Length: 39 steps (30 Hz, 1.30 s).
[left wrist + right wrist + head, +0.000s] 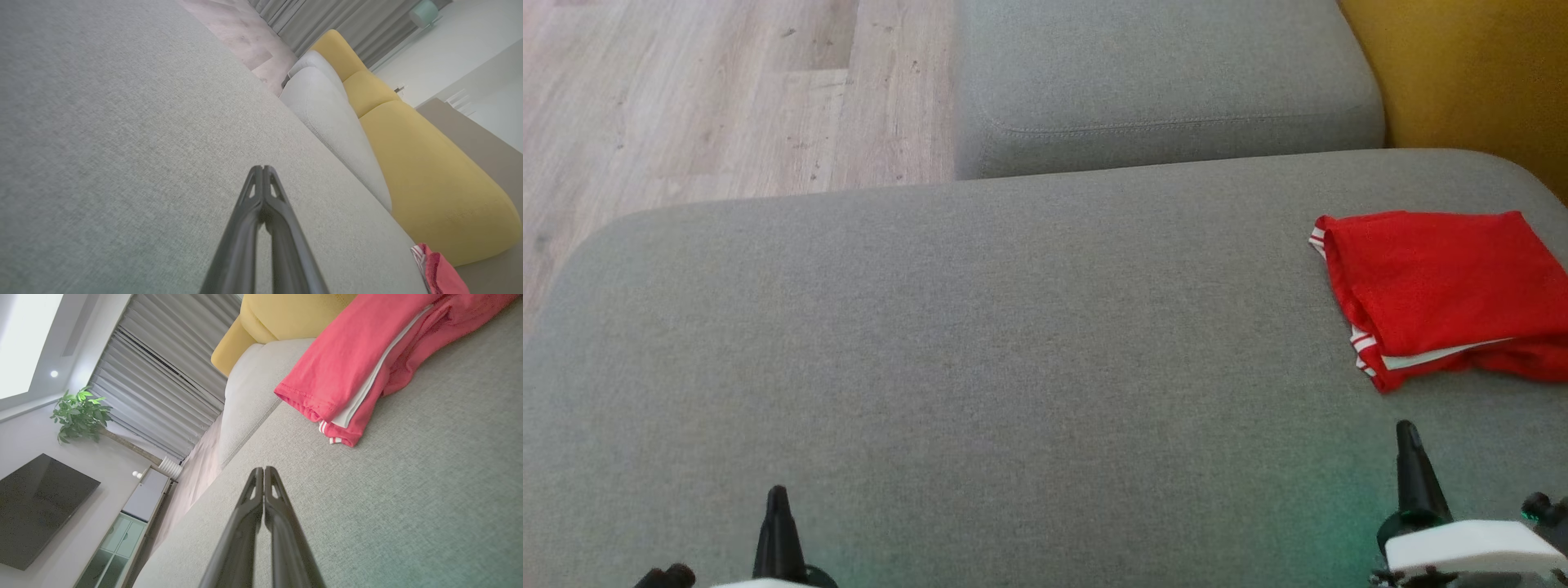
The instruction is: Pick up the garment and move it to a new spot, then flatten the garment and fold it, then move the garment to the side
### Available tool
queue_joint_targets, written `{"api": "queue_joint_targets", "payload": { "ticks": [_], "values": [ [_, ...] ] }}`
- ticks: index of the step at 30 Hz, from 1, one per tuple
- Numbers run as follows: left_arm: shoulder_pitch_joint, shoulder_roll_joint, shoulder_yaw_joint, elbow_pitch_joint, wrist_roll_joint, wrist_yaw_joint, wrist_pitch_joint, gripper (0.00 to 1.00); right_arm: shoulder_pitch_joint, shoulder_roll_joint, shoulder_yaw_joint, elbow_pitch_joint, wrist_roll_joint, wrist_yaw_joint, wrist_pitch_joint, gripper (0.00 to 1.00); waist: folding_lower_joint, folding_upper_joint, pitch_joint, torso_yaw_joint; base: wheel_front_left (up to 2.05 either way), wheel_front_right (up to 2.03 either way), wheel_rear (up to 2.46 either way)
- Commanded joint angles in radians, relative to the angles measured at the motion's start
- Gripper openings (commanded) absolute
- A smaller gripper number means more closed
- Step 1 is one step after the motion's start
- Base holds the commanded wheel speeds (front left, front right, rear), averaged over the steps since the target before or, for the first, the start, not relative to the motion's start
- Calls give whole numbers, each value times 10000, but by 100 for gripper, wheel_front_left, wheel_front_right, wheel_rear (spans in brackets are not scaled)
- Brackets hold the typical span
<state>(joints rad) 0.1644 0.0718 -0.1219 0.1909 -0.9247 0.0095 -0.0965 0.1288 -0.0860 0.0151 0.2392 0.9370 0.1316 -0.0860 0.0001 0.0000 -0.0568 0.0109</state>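
The garment (1441,290) is red with white trim and lies folded at the right edge of the grey cushion (980,351). It also shows in the right wrist view as a red fold (359,363) and at the corner of the left wrist view (439,271). My right gripper (1406,433) is shut and empty, a short way in front of the garment, with its tips pressed together (263,470). At the lower left my left gripper (777,494) is shut too, empty, far from the garment, fingers closed over bare cushion (261,168).
A second grey cushion (1168,82) sits behind the big one. A yellow sofa part (1470,73) rises at the back right. Wooden floor (711,98) lies at the back left. The right wrist view shows a TV (36,510), a plant (79,414) and curtains (163,388).
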Motion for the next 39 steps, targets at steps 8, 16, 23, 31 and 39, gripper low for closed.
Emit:
{"api": "queue_joint_targets", "payload": {
  "ticks": [8, 16, 23, 31, 39],
  "values": [
    [-832, 123, 518, -162, -1097, -251, 232, 0, -889, -35, -110, -254, 1090, -6, 251, 0, 0, 0, 82, -15, 0, 0, 0],
    [-1120, 124, 729, -57, -2054, -430, 462, 0, -1115, -12, -241, -209, 2010, -6, 480, 0, 0, 0, 163, -30, 0, 0, 0],
    [-1373, 123, 918, 36, -2889, -587, 667, 0, -1312, 10, -358, -169, 2813, -7, 683, 0, 0, 0, 233, -42, 0, 0, 0],
    [-1625, 119, 1109, 129, -3717, -743, 873, 0, -1509, 34, -478, -129, 3611, -7, 887, 0, 0, 0, 303, -55, 0, 0, 0],
    [-1914, 112, 1332, 236, -4665, -922, 1113, 0, -1735, 64, -617, -84, 4524, -8, 1122, 0, 0, 0, 384, -70, 0, 0, 0]
  ]
}}
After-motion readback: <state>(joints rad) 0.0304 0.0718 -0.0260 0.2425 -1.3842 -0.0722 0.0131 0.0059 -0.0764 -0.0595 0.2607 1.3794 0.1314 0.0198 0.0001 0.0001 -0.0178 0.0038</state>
